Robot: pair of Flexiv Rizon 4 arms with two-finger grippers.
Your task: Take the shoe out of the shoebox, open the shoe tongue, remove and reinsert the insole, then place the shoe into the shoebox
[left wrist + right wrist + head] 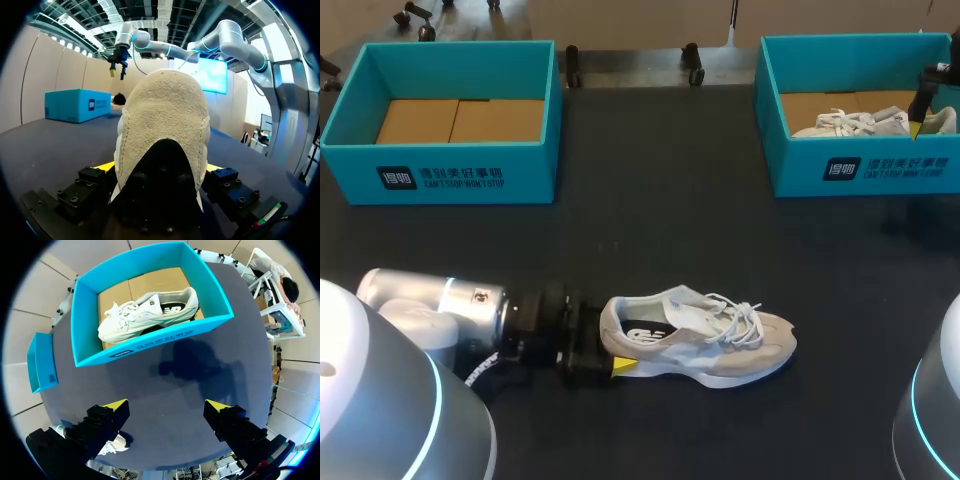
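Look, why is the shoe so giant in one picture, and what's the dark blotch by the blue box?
Left wrist view: the shoe sits against the camera, so its heel looks huge. Right wrist view: the blotch is a shadow on the table beside the shoebox, probably cast by the fingers; the fisheye lens curves the table's edge.

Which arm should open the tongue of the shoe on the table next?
Probably right. The left gripper is shut on the shoe at its heel, steadying it. The right gripper is open and empty, though it hangs above the far box and must travel to the tongue.
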